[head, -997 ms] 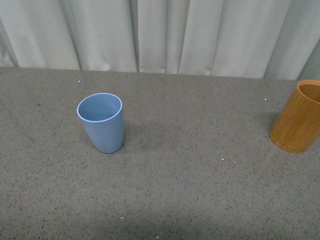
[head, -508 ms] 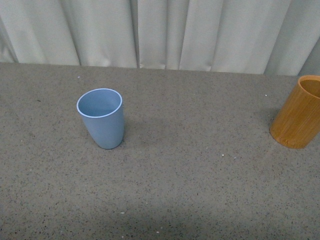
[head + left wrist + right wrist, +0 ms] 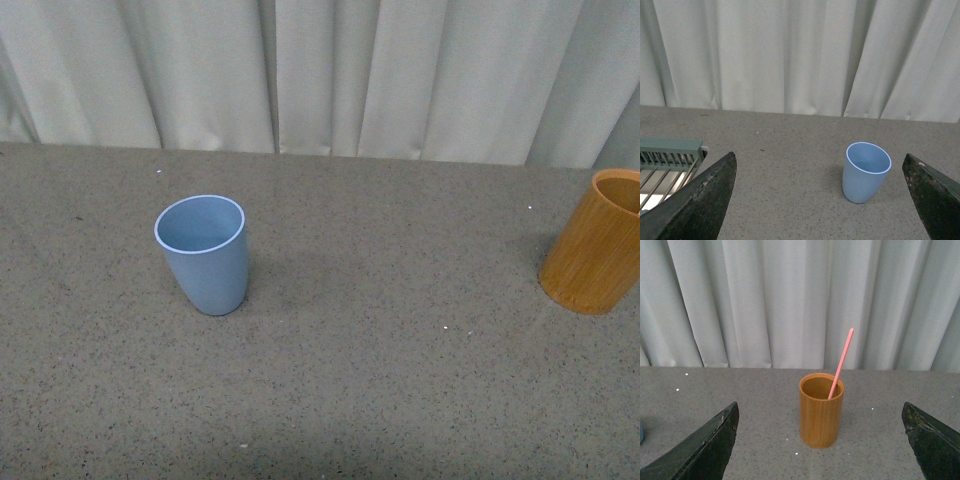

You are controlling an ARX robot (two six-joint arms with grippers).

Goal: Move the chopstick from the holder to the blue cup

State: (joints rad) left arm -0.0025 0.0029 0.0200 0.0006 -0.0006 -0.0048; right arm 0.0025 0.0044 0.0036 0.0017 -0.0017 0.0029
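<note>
1. Toward the right side of the desk (image 3: pixel 400 390), the holder (image 3: pixel 593 245) stood upright, partly cut off by the border of the front view. The chopstick (image 3: pixel 841 362) leaned inside it. Its lower end was hidden below the rim and its upper part jutted well clear at a slant. Not yet lifted.
2. The blue cup (image 3: pixel 201 255) stood upright on the left half of the desk, mouth open, some way in from the far edge by the curtain (image 3: pixel 320 70). It was well apart from the holder, and the inside looked empty as far as it showed.
3. Right gripper (image 3: pixel 820 407): fingers spread wide, holding nothing, with the holder framed between them. Judged to be lined up so the jutting length of stick could be pinched above the rim.
4. Left gripper (image 3: pixel 818 162): also spread wide and empty, facing the blue cup and apart from it. Judged to be standing by, since the cup stood free and steady on its own base.
5. A green slatted rack (image 3: pixel 670 152) showed only in the left wrist view. Its place along the desk could not be told. Seemed no part of the task.
6. No brand, label or writing readable on cup, holder or stick.
</note>
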